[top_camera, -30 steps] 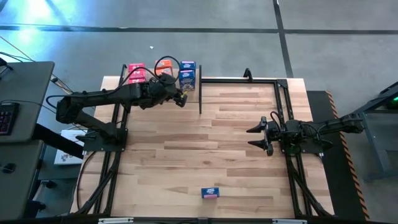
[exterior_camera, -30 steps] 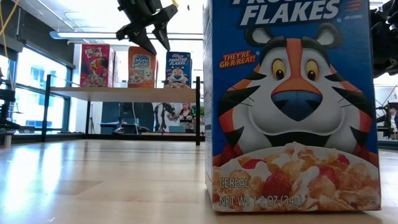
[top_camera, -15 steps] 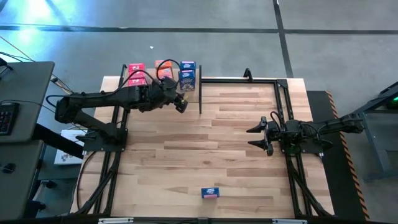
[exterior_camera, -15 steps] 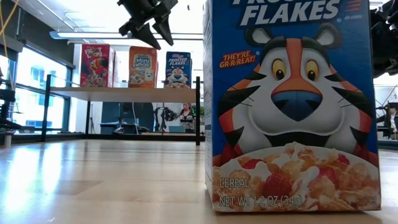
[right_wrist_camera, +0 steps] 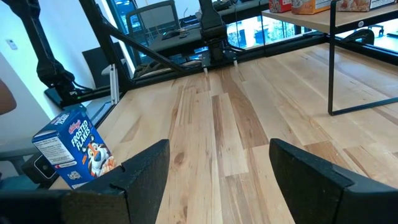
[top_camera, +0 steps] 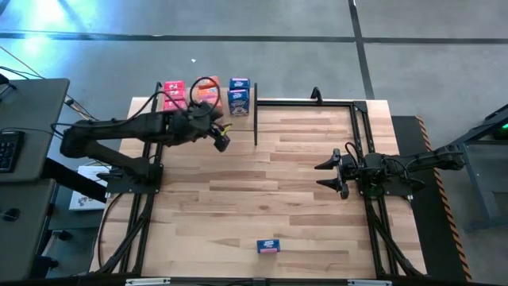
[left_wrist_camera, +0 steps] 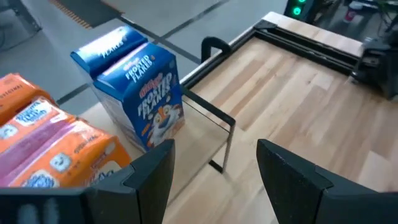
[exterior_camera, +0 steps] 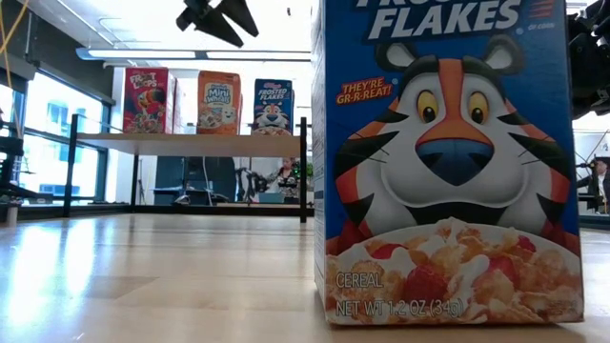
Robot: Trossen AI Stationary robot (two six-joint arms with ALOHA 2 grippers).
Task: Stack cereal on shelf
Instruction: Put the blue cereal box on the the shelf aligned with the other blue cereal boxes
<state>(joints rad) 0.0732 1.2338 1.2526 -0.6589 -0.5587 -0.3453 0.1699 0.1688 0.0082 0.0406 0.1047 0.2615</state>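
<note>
I see three groups of cereal boxes standing in a row on the shelf (exterior_camera: 191, 143): pink-red (top_camera: 174, 90), orange (top_camera: 208, 90), blue (top_camera: 239, 94). My left gripper (top_camera: 221, 141) hangs just in front of the shelf, fingers apart, holding nothing. Right gripper (top_camera: 329, 174) waits well away, open and empty. One lone blue box (top_camera: 268, 246) stands far from the shelf, at the near table edge

Plank surface (top_camera: 262, 183) as landmark. Grey floor (top_camera: 317, 56) all round it. Dark desk with keyboard (top_camera: 6, 147) off its left edge. White paper (top_camera: 83, 199) on floor beside same edge. Windows (exterior_camera: 43, 143) beyond far end.
</note>
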